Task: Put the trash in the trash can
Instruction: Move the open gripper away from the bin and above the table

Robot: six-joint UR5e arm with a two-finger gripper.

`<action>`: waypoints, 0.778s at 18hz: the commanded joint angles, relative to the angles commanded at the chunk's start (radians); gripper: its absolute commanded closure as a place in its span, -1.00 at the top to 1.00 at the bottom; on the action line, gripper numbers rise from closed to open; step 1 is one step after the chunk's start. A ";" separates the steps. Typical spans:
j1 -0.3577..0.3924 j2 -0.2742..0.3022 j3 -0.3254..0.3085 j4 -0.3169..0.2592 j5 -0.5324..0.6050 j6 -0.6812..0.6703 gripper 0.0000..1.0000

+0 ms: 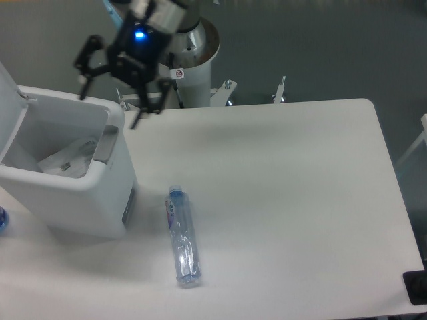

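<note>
The tool [111, 99], fingers spread wide and gripping nothing, is hovering above the trash can's [73, 200] rear right corner. The plastic bag [67, 157] is lying inside the can, below and left of the tool. The bottle [183, 237] is lying flat on the tabletop [287, 200], well apart, toward the front.

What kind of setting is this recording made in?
Most likely a robotics lab or test cell: a plain white table, an arm on a pedestal base with its hand open, and staged props, a trash can and a bottle.
</note>
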 joint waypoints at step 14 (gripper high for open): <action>0.163 -0.308 0.083 0.066 0.478 0.534 1.00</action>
